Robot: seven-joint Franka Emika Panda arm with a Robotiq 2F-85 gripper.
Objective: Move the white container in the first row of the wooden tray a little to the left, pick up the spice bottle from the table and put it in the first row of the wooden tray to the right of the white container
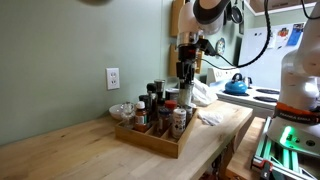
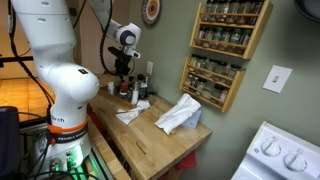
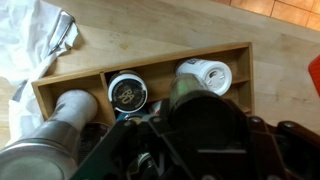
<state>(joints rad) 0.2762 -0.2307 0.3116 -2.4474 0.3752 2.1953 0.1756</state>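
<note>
Your gripper (image 1: 186,72) hangs over the wooden tray (image 3: 150,62), close to the white container (image 3: 203,72); I cannot tell how the fingers stand.

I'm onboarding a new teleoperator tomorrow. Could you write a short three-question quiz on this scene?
1. True or false: the short white cylindrical container sits inside the light wooden tray.
2. What lies crumpled on the wooden counter beside the tray? A) white cloth B) red sponge C) green plate
3. Fill in: beyond the counter's end stands a blue ___.
Key: 1 true; 2 A; 3 kettle.
</note>
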